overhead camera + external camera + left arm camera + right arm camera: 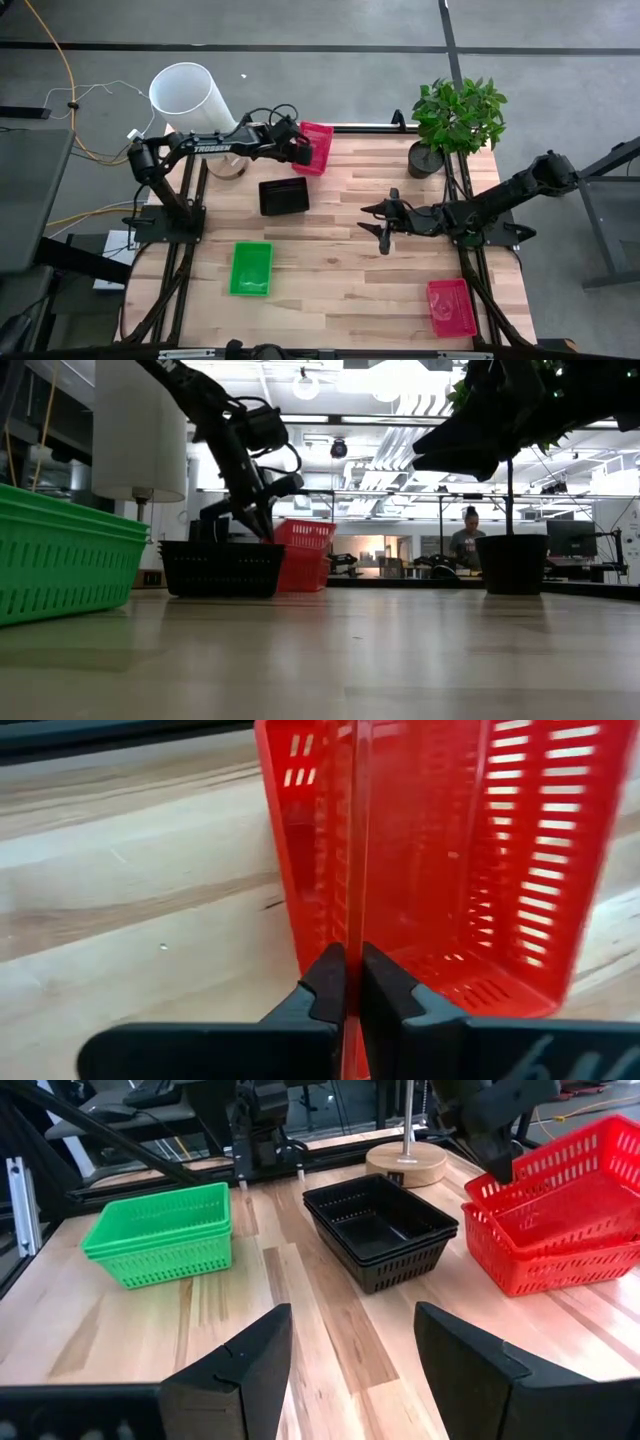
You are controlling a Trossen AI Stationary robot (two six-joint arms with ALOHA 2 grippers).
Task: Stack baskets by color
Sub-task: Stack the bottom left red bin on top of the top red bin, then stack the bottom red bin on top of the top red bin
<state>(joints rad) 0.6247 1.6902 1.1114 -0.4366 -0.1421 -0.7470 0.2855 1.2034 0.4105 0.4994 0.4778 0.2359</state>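
Observation:
A red basket (316, 148) sits tilted over a second red basket (560, 1255) at the table's far side, with my left gripper (350, 960) shut on its wall. Beside them stand the black baskets (284, 196), nested. The green baskets (251, 268) are nearer the front. Another red basket (451, 307) lies alone at the front right. My right gripper (383, 225) hovers open over the table's middle right, holding nothing. My left gripper pinches the upper red basket's side wall at its rim (349, 910), on the side toward the table's left. One finger is inside the basket and one outside. The fingers slant down from the table's left. The basket is tilted, its underside in the lower red basket.
A tall white cylinder (190, 95) on a round wooden base (405, 1165) stands at the far left. A plant in a black pot (428, 160) stands at the far right. Bare wood lies between the baskets and my right gripper. A person (468, 540) is in the room behind.

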